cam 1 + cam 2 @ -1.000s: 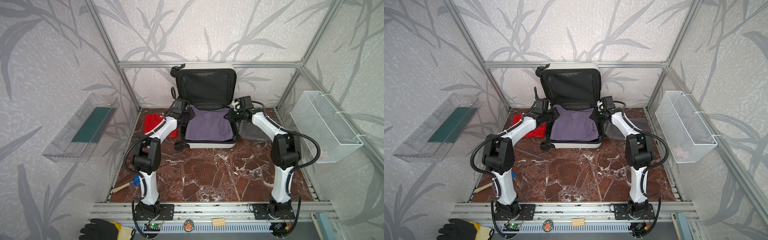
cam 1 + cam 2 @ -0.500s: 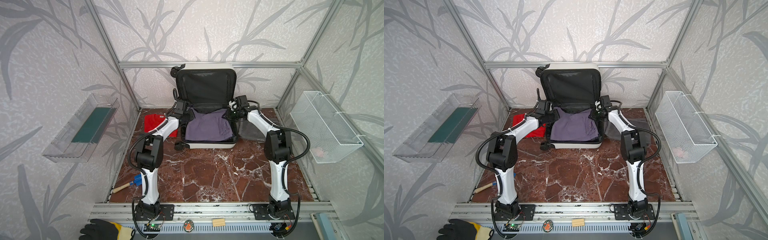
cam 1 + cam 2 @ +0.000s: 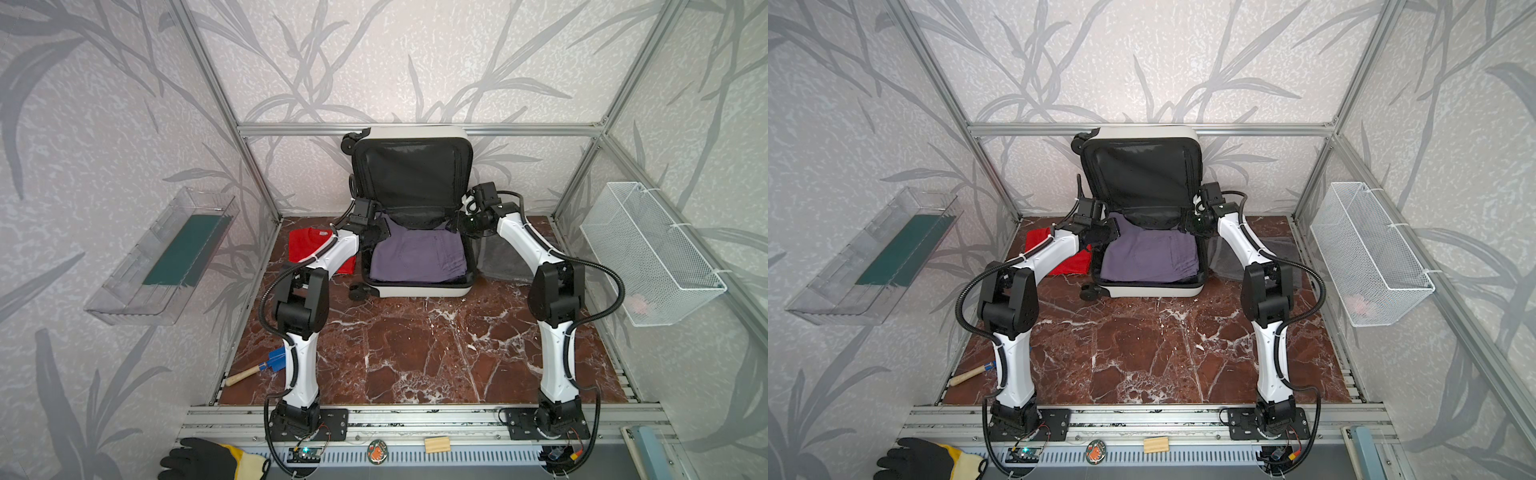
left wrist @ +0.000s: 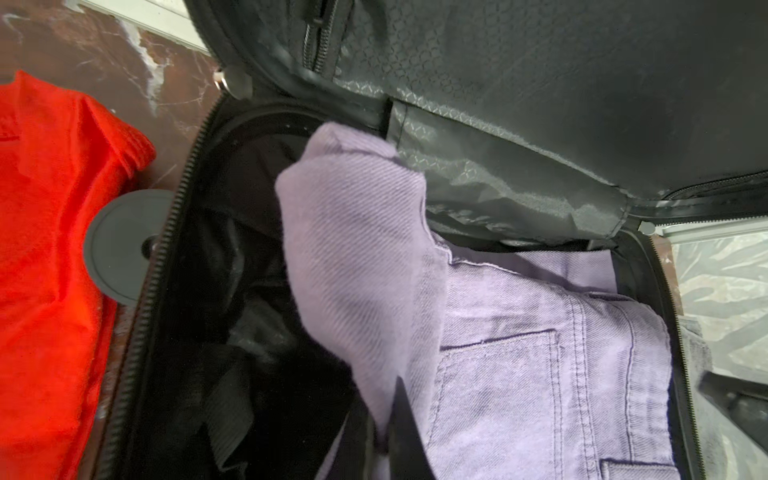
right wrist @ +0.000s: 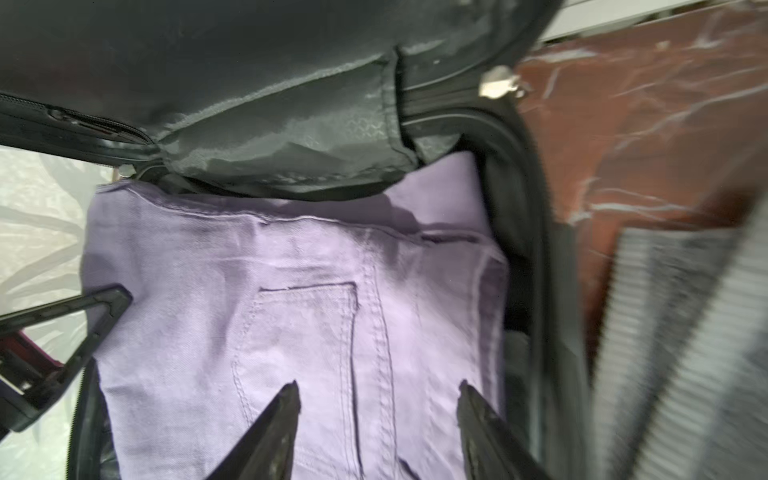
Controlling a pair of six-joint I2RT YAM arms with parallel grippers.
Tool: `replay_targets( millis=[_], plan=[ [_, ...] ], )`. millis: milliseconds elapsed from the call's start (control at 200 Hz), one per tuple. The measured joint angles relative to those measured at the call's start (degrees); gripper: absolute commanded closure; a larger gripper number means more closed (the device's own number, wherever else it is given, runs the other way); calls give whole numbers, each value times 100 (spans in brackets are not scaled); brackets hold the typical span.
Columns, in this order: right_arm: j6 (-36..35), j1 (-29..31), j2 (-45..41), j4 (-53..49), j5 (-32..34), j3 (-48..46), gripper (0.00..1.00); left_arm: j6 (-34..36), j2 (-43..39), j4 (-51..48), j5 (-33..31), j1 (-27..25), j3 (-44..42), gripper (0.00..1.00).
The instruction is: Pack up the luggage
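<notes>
As luggage [image 3: 415,287] gapes, right claw [image 5: 378,390] hovers over it.

1. Your top views look down from high at the front, far off, sharing the whole scene.
2. Your wrist views look into the luggage [image 4: 540,83] from close, opposite sides, sharing the purple jeans [image 5: 291,291].

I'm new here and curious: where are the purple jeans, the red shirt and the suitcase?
purple jeans [image 3: 415,257], in a top view, middle of the fabric.
red shirt [image 3: 305,249], in a top view, its left part.
suitcase [image 3: 415,291], in a top view, white front wall.
</notes>
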Motion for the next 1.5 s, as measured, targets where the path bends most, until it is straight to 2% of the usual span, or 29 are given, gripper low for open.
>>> replay_targets(
  millis=[50,170,295,440,655,935,1210,1500],
  plan=[
    [-50,20,-160,-4,92,-138,39,15,0,-74,-37,0,50,56],
    [-92,164,-522,37,177,-501,39,229,0,-254,-131,4,271,29],
    [-105,365,-619,131,190,-793,39,431,0,-490,-208,2,675,15],
    [-105,575,-619,173,186,-1106,39,623,-33,-697,-201,2,1126,13],
    [-96,691,-616,337,195,-1408,39,719,-164,-892,-37,-144,1130,13],
    [-72,697,-509,459,238,-1770,39,688,-179,-793,122,-540,264,13],
    [-66,704,-481,612,240,-1967,39,662,-149,-649,-26,-479,-317,12],
    [-42,704,-468,728,238,-2039,39,682,-149,-560,-238,-437,-553,12]
  ],
)
